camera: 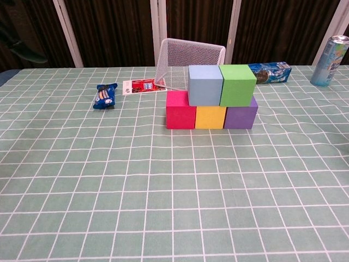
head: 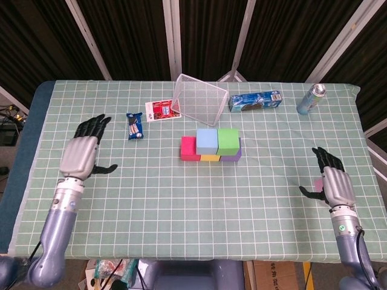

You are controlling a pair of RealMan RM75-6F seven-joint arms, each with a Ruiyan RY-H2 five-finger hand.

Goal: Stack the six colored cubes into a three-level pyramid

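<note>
Five cubes form a two-level stack mid-table. The red cube (head: pixel 188 148) (camera: pixel 180 109), yellow cube (head: pixel 210 157) (camera: pixel 210 117) and purple cube (head: pixel 233 156) (camera: pixel 240 117) make the bottom row. The light blue cube (head: pixel 207 140) (camera: pixel 205 84) and green cube (head: pixel 228 139) (camera: pixel 238 84) sit on top, side by side. My left hand (head: pixel 81 154) hovers far left of the stack, fingers spread, holding nothing. My right hand (head: pixel 335 181) is at the right side, fingers spread, with a small pink patch by its palm that I cannot identify. Only my left hand's fingers show in the chest view, faintly at the top-left edge.
A wire basket (head: pixel 199 99) (camera: pixel 191 63) lies tipped just behind the stack. A red card (head: pixel 160 110) and a blue snack packet (head: pixel 135 125) lie to its left. A blue cookie pack (head: pixel 256 100) and a can (head: pixel 311 98) (camera: pixel 330 53) stand at the back right.
</note>
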